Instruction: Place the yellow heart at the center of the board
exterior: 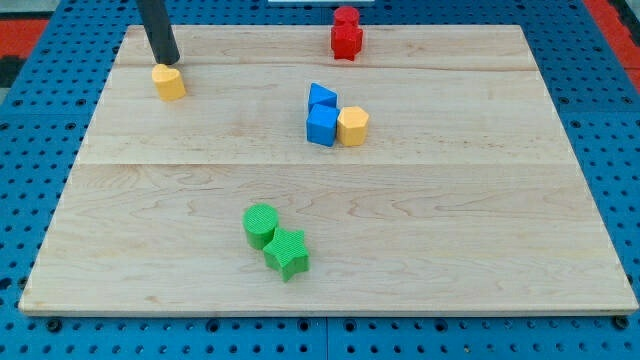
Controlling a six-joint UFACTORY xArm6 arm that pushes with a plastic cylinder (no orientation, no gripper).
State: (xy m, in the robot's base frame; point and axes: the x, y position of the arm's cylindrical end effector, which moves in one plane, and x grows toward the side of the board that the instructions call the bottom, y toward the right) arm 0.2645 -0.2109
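My tip (pixel 168 60) is at the view's top left, just above a small yellow block (pixel 169 83), touching it or nearly so. That block's shape is hard to make out; it may be the heart. A second yellow block (pixel 352 126), with flat angled sides, sits near the board's middle. It touches a blue cube (pixel 322 126) on its left.
A blue triangular block (pixel 321 97) sits against the top of the blue cube. Two red blocks (pixel 346 34) touch at the board's top edge. A green cylinder (pixel 261 226) and a green star (pixel 287 253) touch at the lower middle. The wooden board (pixel 500 200) lies on blue pegboard.
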